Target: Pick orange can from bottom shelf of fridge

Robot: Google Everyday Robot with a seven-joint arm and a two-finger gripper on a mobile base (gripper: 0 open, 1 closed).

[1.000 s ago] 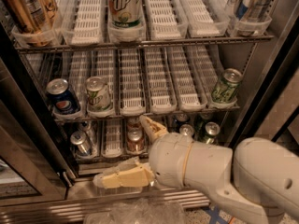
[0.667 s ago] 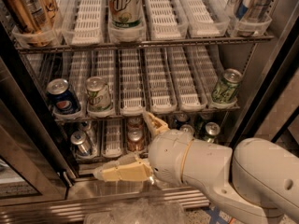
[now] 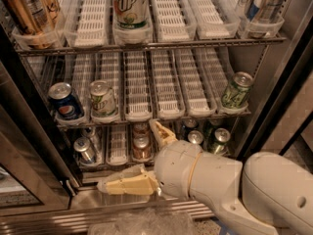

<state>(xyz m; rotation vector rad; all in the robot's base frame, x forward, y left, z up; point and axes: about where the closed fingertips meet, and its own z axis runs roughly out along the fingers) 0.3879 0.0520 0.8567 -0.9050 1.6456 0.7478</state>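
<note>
Fingers [image 3: 131,184] first: the 2 cream fingers are splayed wide, released, gripping nothing. 1 finger points up just right of the orange can [image 3: 142,149]; the other lies flat below and to the left of that can, out in front of the rack. So the gripper [image 3: 126,155] hangs right at the orange can, low at the mouth of the fridge [image 3: 247,53]. Whether the upper finger touches the can, hard to say from here.

The orange can stands upright at the front of its white lane on the bottom shelf [image 3: 117,143], silver lid up. A 2nd can of the same colour [image 3: 141,129] sits directly behind it. Left of the orange can, a silver can [image 3: 84,151]; right of it, beyond the finger, a green can [image 3: 220,140].

Below and right of the orange can comes the rounded white arm [image 3: 195,173], filling the near corner.

Above the orange can, 1 rack up, a blue Pepsi can [image 3: 66,102] and a pale can [image 3: 102,99] stand to the left
</note>
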